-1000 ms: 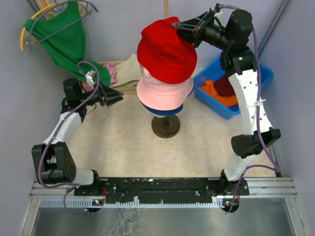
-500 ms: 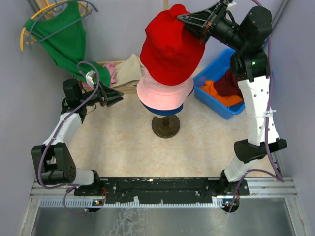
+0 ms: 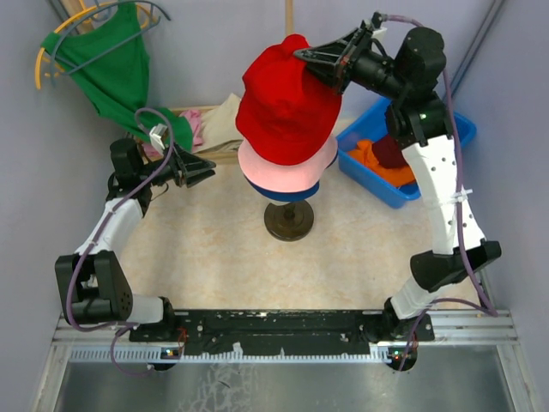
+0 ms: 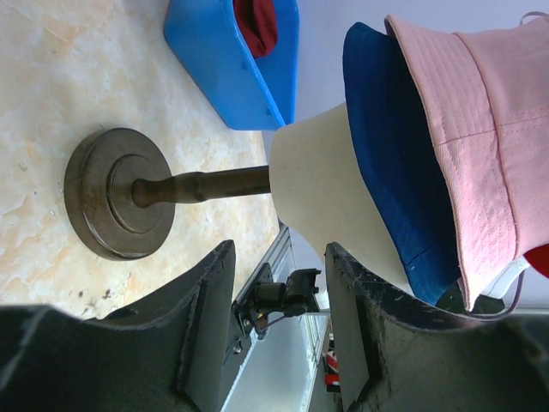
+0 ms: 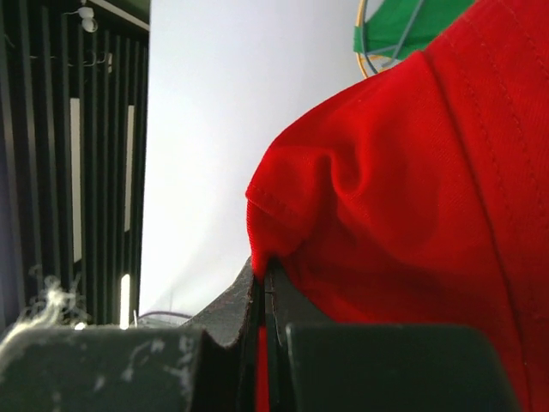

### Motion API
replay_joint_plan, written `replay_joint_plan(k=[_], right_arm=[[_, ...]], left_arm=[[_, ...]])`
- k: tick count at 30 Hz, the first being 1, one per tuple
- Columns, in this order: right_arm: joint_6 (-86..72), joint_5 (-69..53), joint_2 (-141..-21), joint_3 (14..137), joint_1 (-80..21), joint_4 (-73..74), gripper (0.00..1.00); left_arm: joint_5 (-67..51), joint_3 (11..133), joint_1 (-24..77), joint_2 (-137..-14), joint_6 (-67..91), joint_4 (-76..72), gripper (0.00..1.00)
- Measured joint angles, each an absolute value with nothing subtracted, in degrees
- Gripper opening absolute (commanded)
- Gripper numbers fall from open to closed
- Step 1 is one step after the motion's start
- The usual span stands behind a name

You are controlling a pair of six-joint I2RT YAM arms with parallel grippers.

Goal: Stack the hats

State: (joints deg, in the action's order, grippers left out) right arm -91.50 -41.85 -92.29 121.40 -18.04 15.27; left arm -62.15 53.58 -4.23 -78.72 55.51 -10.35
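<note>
Beige surface (image 3: 197, 249), stand (image 3: 288, 221) at centre: pink hat (image 3: 287, 176) is seated over navy hat (image 3: 283, 194). Edge of red hat (image 3: 287, 103) is pinched by the clamped right tool (image 3: 302, 56), hung skewed over the stack. Nothing is held by the left tool (image 3: 208, 167), jaws parted. Risk: if released off-centre, red hat could slide off, or the stand could be tipped.

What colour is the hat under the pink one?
Navy blue hat; the left wrist view shows it best.
</note>
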Motion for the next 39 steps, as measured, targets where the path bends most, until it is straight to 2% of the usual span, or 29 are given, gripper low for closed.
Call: replay_joint_plan(k=[8,11,12,14,17,20,27,31,39], right_arm=[[-89.5,-41.3,-86.4,106.6,-18.6,14.9,0.00],[-88.7,-41.3,-85.0,104.6,-17.5,14.1,0.00],[-88.5,-41.4,-83.8,103.1,-16.9,14.2,0.03],[-88.0,-41.4,-82.5,101.7,-15.9,14.3,0.17],[-87.0,-41.3,-81.0,99.7,-15.1,14.2,0.29],[-86.1,-41.3,-79.8,97.4,-14.5,14.2,0.32],[-83.5,-41.5,-79.1,96.3,-12.4,14.9,0.52],[-82.1,-41.6,-78.5,96.2,-10.7,15.3,0.57],[-82.5,-42.6,-77.0,94.5,-8.3,13.2,0.57]], left_arm=[[-62.2,53.4,-4.2,-78.7,59.1,-14.6,0.53],[-62.2,53.4,-4.2,-78.7,61.4,-16.7,0.54],[-62.2,53.4,-4.2,-78.6,62.8,-18.0,0.54],[-62.2,53.5,-4.2,-78.5,65.7,-20.9,0.55],[-62.2,54.1,-4.2,-78.5,71.2,-26.1,0.55],[-62.2,56.1,-4.2,-78.5,76.2,-30.1,0.55],[-60.8,56.9,-3.8,-77.9,91.6,-45.0,0.60],[-60.4,59.5,-1.4,-78.2,94.4,-46.3,0.61],[-59.4,66.7,5.3,-84.5,94.2,-46.2,0.62]])
